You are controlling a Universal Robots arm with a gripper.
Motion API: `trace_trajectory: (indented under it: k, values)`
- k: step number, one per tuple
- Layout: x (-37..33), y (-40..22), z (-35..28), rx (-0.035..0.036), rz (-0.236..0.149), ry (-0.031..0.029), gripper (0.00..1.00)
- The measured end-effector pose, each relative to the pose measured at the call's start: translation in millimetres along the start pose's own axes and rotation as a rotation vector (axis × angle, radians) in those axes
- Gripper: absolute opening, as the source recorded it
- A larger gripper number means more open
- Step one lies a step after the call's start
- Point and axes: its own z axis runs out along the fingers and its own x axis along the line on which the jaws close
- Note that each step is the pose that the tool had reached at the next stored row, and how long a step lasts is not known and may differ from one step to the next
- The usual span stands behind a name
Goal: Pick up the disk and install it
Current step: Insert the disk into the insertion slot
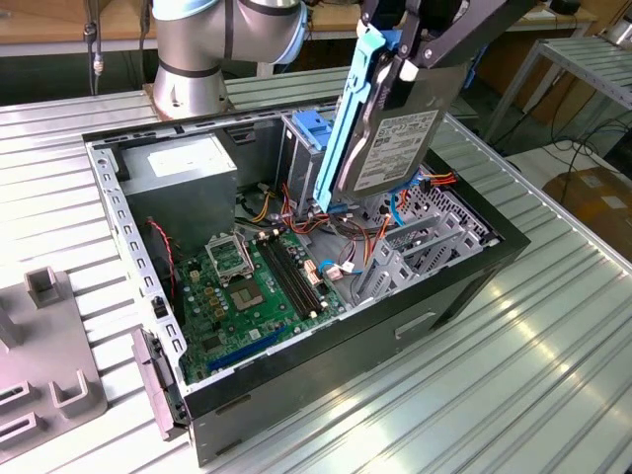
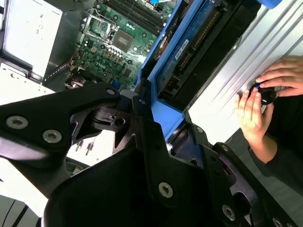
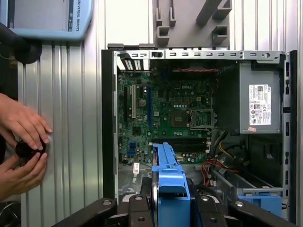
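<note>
Exterior view: arm (image 1: 212,44) stands behind the case, gripper (image 1: 403,61) high over it, jaws clamped tight on the upper end of the disk (image 1: 395,148). Disk hangs in the air, steeply tilted, nearly on edge, lower end over the open PC case (image 1: 296,385) close to the drive cage (image 1: 294,148); not seated in anything. Grey metal body, white label facing the camera, light blue plastic carrier rail (image 1: 348,118) along its edge on the exterior view's left. Case lies on its side, panel off, on the ribbed metal tabletop (image 1: 533,375). Inside: green motherboard (image 1: 247,286), grey boxy power supply (image 1: 183,168), red and orange cables (image 1: 434,181). Grey slotted fixture (image 1: 49,380) sits on the tabletop at the exterior view's left, apart from the case. Second wrist view: black bolted gripper links up close, jaws pinching the blue carrier from both sides; disk's dark underside with its circuit board faces the camera. A person's hand (image 2: 253,116) and other hand (image 2: 284,75) rest on the tabletop beside the case, touching a small black round object (image 2: 266,96). First wrist view: looking straight down into the case, blue carrier edge-on between the jaws, above the case interior, apart from the cage's blue handle (image 3: 260,203). Motherboard and labelled power supply lie below. Both hands sit outside the case wall around the black object, near a blue-edged screen unit (image 3: 47,19) on the tabletop.
</note>
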Motion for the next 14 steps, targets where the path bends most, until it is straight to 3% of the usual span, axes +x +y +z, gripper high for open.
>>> trace_trajectory:
  k: [14]
  values:
    - [2.0, -21.8, 2.5, 0.0, 0.002, 0.0001, 0.37]
